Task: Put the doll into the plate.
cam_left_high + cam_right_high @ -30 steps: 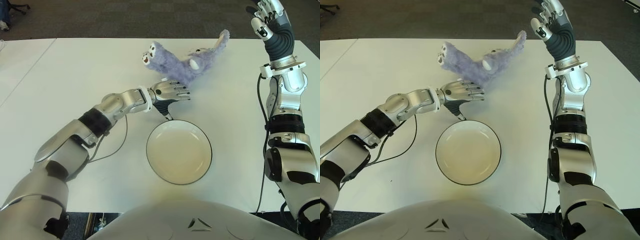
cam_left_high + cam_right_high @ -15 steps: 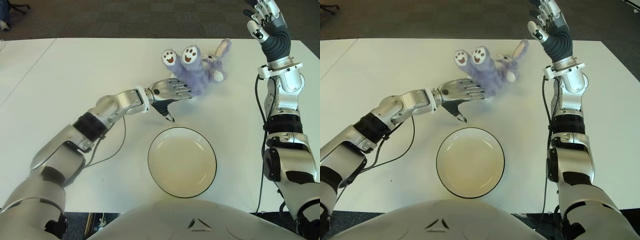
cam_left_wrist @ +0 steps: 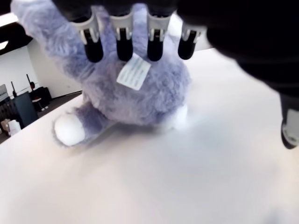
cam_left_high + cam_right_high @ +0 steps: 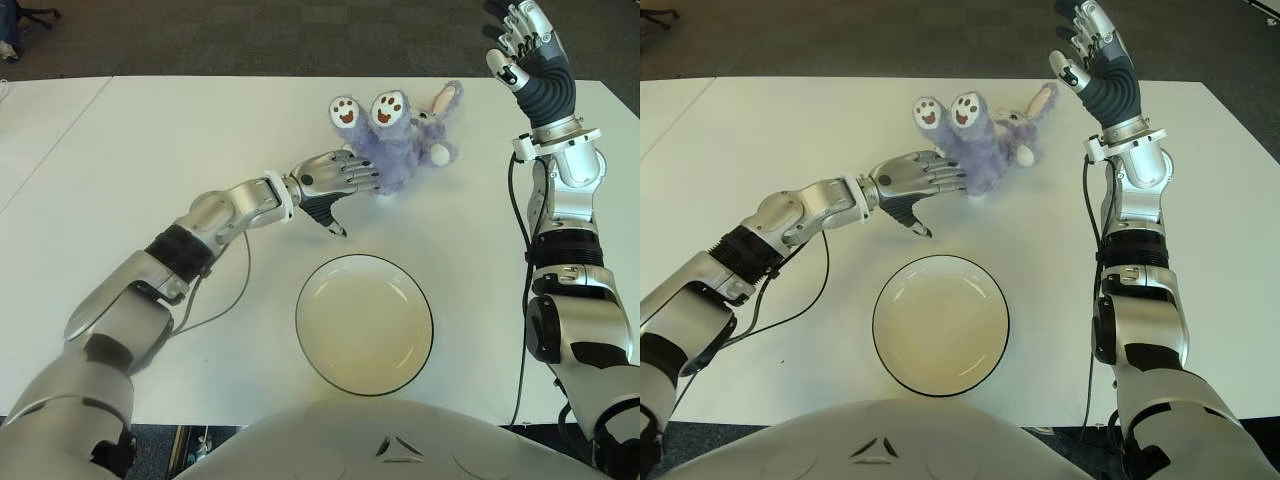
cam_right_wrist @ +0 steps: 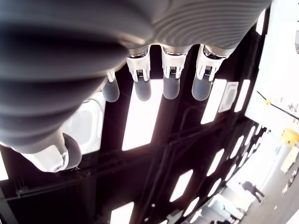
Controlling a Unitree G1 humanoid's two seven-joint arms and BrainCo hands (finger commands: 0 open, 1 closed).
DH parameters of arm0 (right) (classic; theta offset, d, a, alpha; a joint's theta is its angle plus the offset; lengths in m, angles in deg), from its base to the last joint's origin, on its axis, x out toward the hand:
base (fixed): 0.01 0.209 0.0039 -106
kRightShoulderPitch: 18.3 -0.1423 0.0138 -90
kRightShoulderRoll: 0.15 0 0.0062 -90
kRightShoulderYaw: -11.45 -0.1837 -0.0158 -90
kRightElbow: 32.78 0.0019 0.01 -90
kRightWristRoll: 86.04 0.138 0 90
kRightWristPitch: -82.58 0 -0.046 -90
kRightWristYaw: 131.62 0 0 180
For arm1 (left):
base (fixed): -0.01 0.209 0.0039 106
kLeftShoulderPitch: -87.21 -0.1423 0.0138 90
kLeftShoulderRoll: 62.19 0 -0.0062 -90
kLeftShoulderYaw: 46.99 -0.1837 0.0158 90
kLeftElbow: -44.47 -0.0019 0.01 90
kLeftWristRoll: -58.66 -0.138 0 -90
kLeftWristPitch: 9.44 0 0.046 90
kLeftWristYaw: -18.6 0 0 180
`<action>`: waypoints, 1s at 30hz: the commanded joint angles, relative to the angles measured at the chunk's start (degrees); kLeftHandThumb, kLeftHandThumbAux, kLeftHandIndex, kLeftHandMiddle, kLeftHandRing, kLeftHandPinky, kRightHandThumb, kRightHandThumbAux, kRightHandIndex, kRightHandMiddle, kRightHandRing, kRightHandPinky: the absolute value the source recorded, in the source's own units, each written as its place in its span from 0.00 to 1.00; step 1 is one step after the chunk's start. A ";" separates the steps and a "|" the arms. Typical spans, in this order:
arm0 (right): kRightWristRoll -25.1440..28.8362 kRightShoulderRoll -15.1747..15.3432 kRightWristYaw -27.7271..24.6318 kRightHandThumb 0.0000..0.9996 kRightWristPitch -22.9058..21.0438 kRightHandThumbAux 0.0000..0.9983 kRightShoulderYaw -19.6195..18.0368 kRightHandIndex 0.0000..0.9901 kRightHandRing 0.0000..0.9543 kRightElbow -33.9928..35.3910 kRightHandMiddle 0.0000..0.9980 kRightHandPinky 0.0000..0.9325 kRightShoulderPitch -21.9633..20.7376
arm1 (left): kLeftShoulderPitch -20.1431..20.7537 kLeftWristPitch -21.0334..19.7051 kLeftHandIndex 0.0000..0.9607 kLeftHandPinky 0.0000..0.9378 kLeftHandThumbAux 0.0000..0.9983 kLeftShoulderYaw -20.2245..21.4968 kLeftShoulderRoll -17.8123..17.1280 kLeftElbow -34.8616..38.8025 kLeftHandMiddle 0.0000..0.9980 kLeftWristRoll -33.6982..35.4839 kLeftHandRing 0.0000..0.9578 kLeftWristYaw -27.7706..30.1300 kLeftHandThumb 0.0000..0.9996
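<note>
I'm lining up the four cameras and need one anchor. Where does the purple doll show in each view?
Left eye view: doll upper centre, beyond the plate.
Right eye view: doll upper centre, paw soles up.
Left wrist view: doll fills the upper middle, under the left hand's fingertips.
Right wrist view: not in it; mostly ceiling.
Shared landmark: the left hand beside the doll.

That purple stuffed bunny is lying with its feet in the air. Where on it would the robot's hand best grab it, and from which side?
Probably the plump body of the doll, from the robot's left, where the left hand already is, open, fingers over the fur. The body is the thickest, softest part; the raised feet and the ear look too thin to hold. The right hand is raised and open, off to the doll's right.
</note>
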 commanded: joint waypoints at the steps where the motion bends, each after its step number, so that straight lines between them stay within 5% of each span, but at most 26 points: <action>1: -0.30 0.08 -1.05 0.55 -0.23 0.51 -0.27 0.10 0.00 -0.94 0.00 0.00 0.61 | 0.13 0.61 0.00 0.00 0.45 0.38 0.62 -1.96 0.00 -0.71 0.00 -1.68 0.00; 15: 0.58 -0.34 -2.89 0.59 0.07 0.56 -0.75 0.04 0.01 -2.00 0.00 0.14 1.19 | 0.76 -0.34 0.00 0.00 0.54 0.66 1.18 -3.67 0.00 -2.40 0.00 -5.86 0.00; 30: -4.38 -1.41 -2.38 0.45 9.66 0.66 1.40 0.10 0.01 -8.87 0.04 0.02 2.90 | 3.46 -0.11 0.00 0.00 0.62 1.89 0.73 -6.46 0.00 -2.75 0.00 -10.73 0.00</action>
